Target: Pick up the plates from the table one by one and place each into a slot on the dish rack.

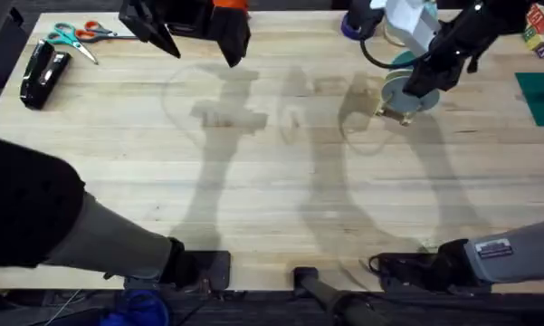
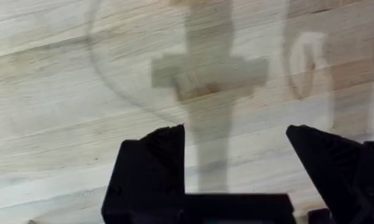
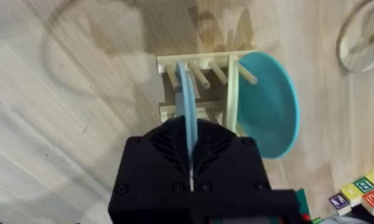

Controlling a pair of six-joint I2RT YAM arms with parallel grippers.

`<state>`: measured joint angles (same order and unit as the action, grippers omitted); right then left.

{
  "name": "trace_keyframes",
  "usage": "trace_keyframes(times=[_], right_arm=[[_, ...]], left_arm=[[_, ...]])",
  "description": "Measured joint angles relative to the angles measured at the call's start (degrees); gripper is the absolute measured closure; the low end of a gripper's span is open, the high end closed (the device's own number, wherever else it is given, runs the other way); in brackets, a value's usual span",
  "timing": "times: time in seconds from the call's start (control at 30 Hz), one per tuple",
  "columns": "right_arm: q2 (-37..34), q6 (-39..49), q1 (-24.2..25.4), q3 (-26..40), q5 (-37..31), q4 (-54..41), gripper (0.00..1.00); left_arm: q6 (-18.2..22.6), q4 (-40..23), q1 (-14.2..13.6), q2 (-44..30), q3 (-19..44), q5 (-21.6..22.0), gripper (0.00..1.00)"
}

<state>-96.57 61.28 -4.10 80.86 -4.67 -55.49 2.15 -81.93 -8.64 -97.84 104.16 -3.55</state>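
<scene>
Toward the far side, our left tool (image 2: 233,155) hangs released over bare pale desk (image 1: 253,208) planks crossed by shadows. Our right tool (image 3: 191,163) is clenched on the pale plate (image 3: 187,106), held on edge among the rack (image 3: 199,84) pegs; the teal plate (image 3: 267,109) stands just beside. Scissors (image 1: 77,36) lie far left.

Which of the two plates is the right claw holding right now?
The pale sky-blue plate, edge-on between the right claw fingers over the dish rack. The darker teal plate already leans in the rack, untouched.
</scene>
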Motion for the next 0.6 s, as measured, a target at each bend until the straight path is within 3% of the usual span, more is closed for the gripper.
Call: trace_keyframes(times=[0.37, 0.6], right_arm=[[-1.1, -0.7, 0.0, 0.0, 0.0, 0.1, 0.966], [-1.1, -1.1, 0.0, 0.0, 0.0, 0.0, 0.726]], left_arm=[[0.0, 0.0, 0.0, 0.0, 0.0, 0.0, 0.007], [0.0, 0.0, 0.0, 0.0, 0.0, 0.0, 0.007]])
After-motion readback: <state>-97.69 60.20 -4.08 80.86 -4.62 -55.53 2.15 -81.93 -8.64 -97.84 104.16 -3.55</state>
